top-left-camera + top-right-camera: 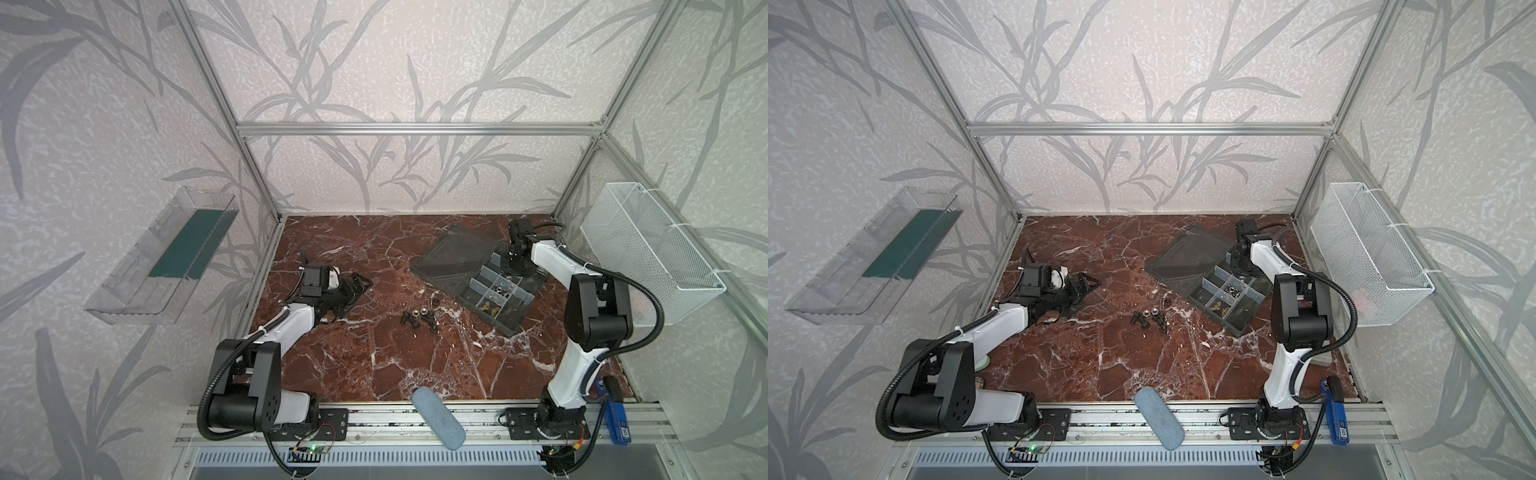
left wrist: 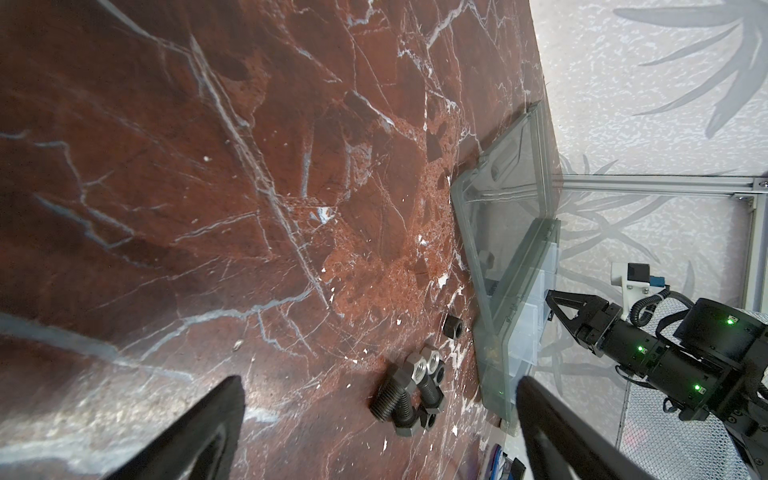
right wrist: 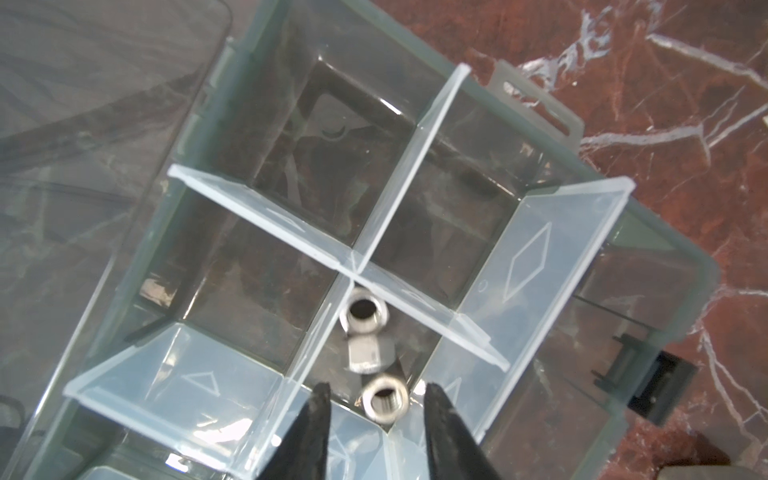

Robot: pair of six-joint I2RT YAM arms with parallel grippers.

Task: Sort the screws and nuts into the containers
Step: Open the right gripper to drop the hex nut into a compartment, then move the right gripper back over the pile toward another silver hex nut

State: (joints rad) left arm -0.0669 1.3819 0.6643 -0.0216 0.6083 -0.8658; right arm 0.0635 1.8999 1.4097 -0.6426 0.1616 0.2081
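Where the tabletop (image 1: 374, 365) meets the front rail, a grey-blue oblong case (image 1: 438, 419) lies. Further in, black screws (image 1: 406, 319) and silver nuts (image 1: 424, 310) sit heaped together mid-tabletop. The left end effector (image 1: 362, 284) is off to their left, its fingers spread wide and empty. Beyond, the right end effector (image 3: 377, 386) hangs over the containers (image 3: 266, 212), tips apart, gripping nothing. More nuts lie in the compartment below it.
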